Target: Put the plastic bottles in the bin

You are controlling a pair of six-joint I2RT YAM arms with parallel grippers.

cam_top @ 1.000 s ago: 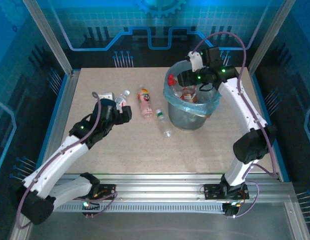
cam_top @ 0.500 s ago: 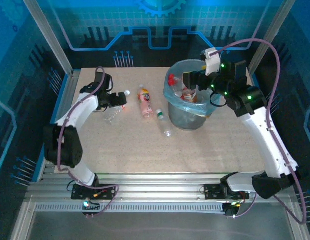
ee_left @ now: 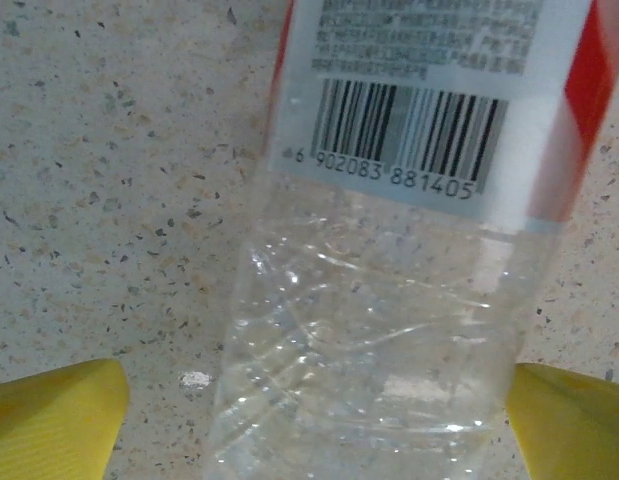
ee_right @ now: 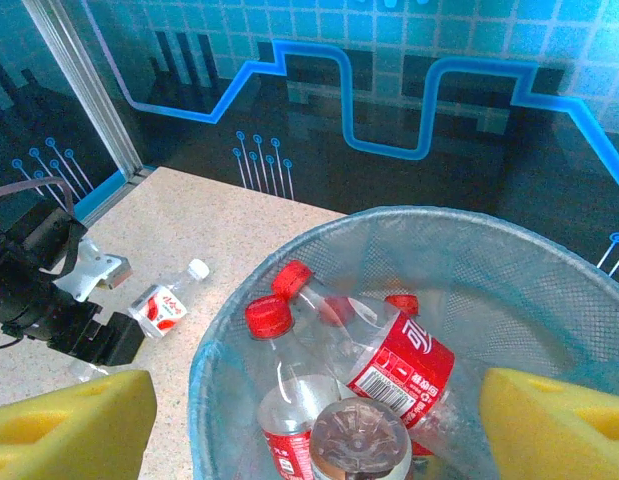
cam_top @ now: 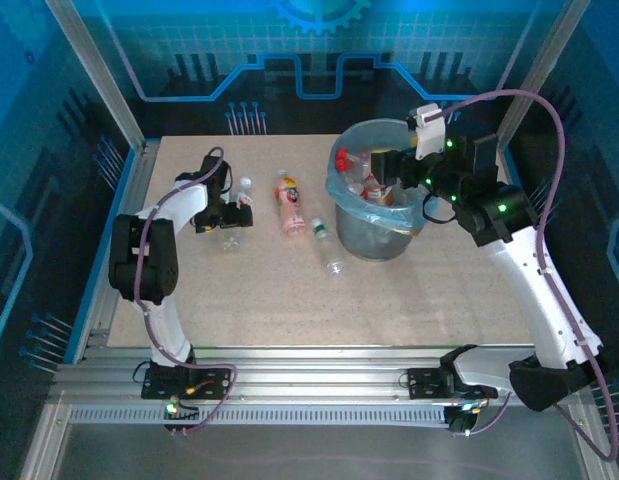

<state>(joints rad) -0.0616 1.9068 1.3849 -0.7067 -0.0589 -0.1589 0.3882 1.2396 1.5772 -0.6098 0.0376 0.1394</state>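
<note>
A clear bottle [ee_left: 389, 300] with a red-and-white label lies on the speckled table between my left gripper's [ee_left: 319, 430] yellow fingers [ee_left: 54, 420]. The jaws stand wide open around its lower body. From above, the left gripper [cam_top: 229, 208] is down at this white-capped bottle [cam_top: 242, 187] at the far left. The grey bin [cam_top: 381, 235] with its blue liner holds several red-capped bottles [ee_right: 409, 360]. My right gripper [ee_right: 309, 430] hangs open above the bin's mouth, nothing between its pads [ee_right: 559, 430]. A pink-labelled bottle [cam_top: 287, 203] and a green-capped clear bottle [cam_top: 327, 247] lie left of the bin.
The white-capped bottle's crushed lower end [cam_top: 229, 238] lies just in front of the left gripper. Metal frame rails [cam_top: 119, 215] and blue wall panels close in the table. The right wrist view catches the left arm [ee_right: 39, 300] beside the white-capped bottle [ee_right: 167, 303].
The left arm came down over the white-capped bottle. The right arm drew back to the right over the bin's rim.
</note>
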